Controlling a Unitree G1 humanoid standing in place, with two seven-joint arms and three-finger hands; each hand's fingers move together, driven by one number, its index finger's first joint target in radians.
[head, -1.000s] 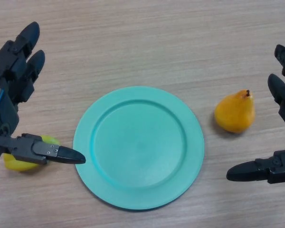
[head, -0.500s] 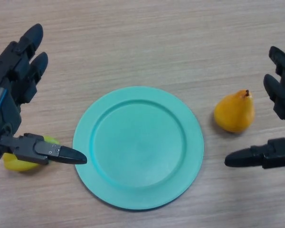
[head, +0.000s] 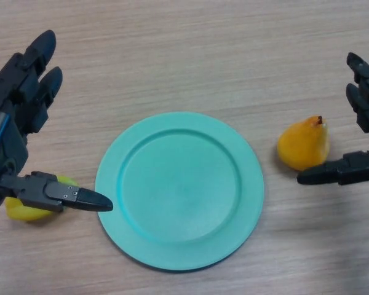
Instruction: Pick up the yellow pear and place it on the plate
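A yellow-orange pear (head: 303, 145) with a dark stem lies on the wooden table, right of the teal plate (head: 179, 189). My right hand (head: 364, 123) is open at the right edge, its thumb just below the pear's right side and its fingers beyond it; I cannot tell whether it touches. My left hand (head: 18, 123) is open at the left edge, its thumb lying over a small yellow fruit (head: 26, 208) that it partly hides. The plate holds nothing.
The wooden table (head: 184, 55) stretches bare beyond the plate. The small yellow fruit lies just left of the plate's rim, under my left thumb.
My right hand has moved down and inward, so its thumb now sits right by the pear. The left hand, pear and plate have stayed put.
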